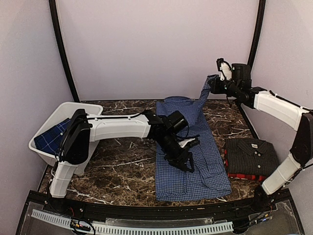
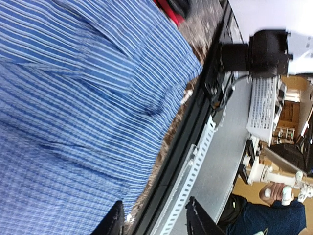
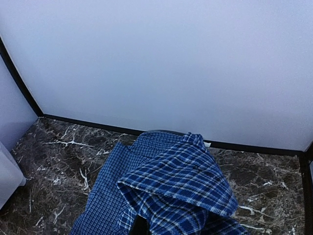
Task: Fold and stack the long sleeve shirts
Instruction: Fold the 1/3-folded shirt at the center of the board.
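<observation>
Marble table (image 1: 122,171) is carrying everything. Blue-and-white check shirt (image 1: 205,166) is lying spread along the centre, running far to near, with 1 sleeve rising off the table toward the far right. White plastic bin (image 1: 88,108) is sitting at the left edge, holding 1 dark blue plaid cloth (image 1: 51,137). At the near right, black pinstripe shirt (image 1: 252,154) is resting folded on top of red-and-black plaid shirt (image 1: 239,176), 2 pieces stacked.

Right gripper (image 1: 214,83) is holding the raised sleeve up, fingers clenched on the cloth, which is draping in loose folds in its wrist view. Left gripper (image 2: 155,210) is hovering low over the middle of the check shirt, fingers parted with nothing between them.

Handling, as judged: the fabric is looking thin, light and limp, so it is likely to sag and wrinkle from any single pinch. Best holds are probably the cuff, shoulder seam and hem corners, taken at an edge so that only the intended layer is lifting.
</observation>
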`<control>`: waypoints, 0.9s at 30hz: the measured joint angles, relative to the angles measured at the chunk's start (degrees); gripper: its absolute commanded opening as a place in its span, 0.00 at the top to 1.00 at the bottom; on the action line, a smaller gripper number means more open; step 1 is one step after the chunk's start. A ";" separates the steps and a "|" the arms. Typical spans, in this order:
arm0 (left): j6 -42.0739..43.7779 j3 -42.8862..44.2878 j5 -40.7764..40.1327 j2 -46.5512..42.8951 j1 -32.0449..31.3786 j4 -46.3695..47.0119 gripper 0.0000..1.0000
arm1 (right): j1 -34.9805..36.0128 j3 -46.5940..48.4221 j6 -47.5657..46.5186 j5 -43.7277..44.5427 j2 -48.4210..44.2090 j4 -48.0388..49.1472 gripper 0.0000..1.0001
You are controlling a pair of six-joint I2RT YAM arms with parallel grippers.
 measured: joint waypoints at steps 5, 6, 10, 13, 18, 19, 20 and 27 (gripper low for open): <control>-1.88 -0.02 -3.17 -2.45 7.54 2.05 0.64 | 0.00 -2.64 2.34 -6.60 -0.04 -0.96 1.00; -2.23 -0.04 -3.98 -2.84 9.51 3.17 0.65 | 0.00 -3.23 2.84 -7.85 -0.04 -1.11 1.00; -4.15 -0.09 -6.19 -3.02 16.63 9.25 0.66 | 0.02 -5.84 4.83 -12.07 -0.57 -1.14 1.00; -5.92 0.04 -7.69 -2.34 20.83 13.77 0.66 | 0.35 -7.43 6.29 -14.67 -1.11 -1.20 1.00; -8.09 3.76 -10.23 2.89 23.82 19.87 0.69 | 1.86 -10.05 8.41 -17.42 -1.88 -0.94 1.00; -8.41 4.68 -10.67 4.44 24.15 21.20 0.70 | 2.54 -10.54 8.76 -17.79 -1.90 -0.90 1.00; -8.79 5.49 -11.15 5.90 24.52 22.32 0.70 | 3.32 -10.95 9.09 -18.05 -1.90 -0.85 1.00; -10.21 15.06 -14.67 17.42 26.40 25.83 0.73 | 8.63 -14.05 10.84 -19.34 -1.90 -0.63 1.00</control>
